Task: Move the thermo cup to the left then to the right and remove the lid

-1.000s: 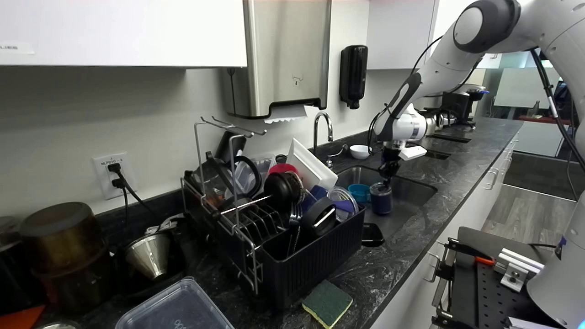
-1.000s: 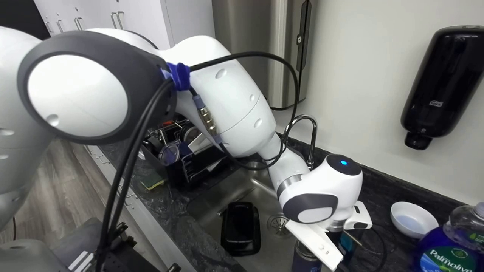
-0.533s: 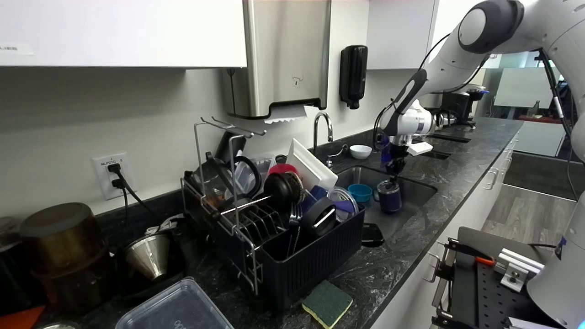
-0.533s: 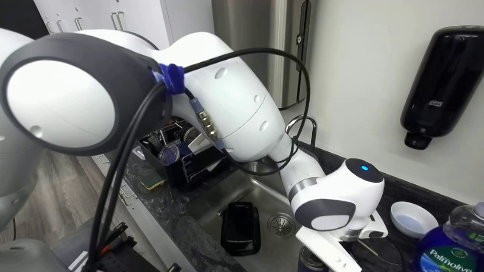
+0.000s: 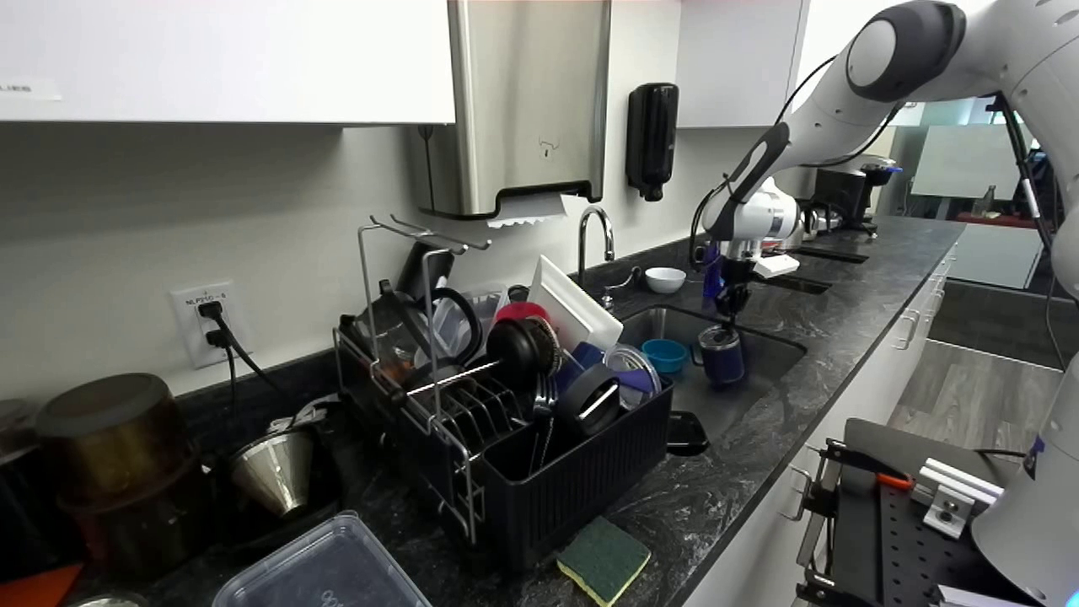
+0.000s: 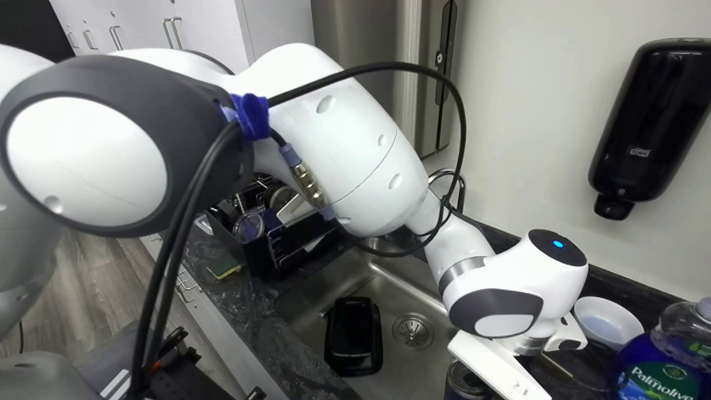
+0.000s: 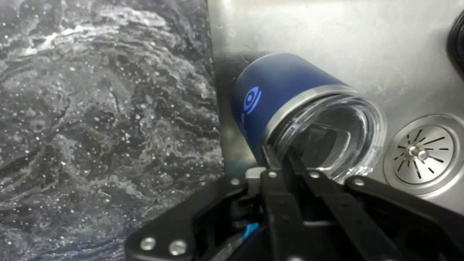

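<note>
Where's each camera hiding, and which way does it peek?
In an exterior view: by the dish rack, looking along the counter to the sink; arm at right.
In an exterior view: across the sink by the soap bottle, looking back down; arm looms close.
In the wrist view: on the arm's end, looking down at the thermo cup; gripper at the bottom.
Both exterior views share sink, dish rack, thermo cup and white bowl.

The arm [image 5: 826, 126] slopes down; its gripper [image 7: 281, 156] points downward, fingers [image 7: 273, 185] pinched close.
</note>
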Robot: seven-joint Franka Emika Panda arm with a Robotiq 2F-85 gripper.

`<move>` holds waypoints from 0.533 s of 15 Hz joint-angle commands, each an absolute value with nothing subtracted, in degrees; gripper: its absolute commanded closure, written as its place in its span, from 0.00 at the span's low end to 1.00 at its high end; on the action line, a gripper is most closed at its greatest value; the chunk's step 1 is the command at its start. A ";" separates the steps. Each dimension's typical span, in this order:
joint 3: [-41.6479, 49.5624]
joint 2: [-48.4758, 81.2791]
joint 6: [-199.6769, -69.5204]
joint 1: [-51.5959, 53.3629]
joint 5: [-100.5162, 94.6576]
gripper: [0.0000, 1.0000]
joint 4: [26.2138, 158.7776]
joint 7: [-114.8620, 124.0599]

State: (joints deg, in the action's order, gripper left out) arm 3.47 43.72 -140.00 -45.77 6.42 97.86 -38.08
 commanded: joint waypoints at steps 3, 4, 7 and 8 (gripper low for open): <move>3.44 44.57 -136.42 -47.23 6.24 0.98 94.44 -39.08; 3.60 44.77 -136.38 -47.26 6.10 0.98 94.13 -38.82; 3.91 45.15 -136.02 -47.30 5.82 0.98 93.60 -38.31; 4.01 45.16 -135.92 -47.23 5.76 0.98 93.52 -38.17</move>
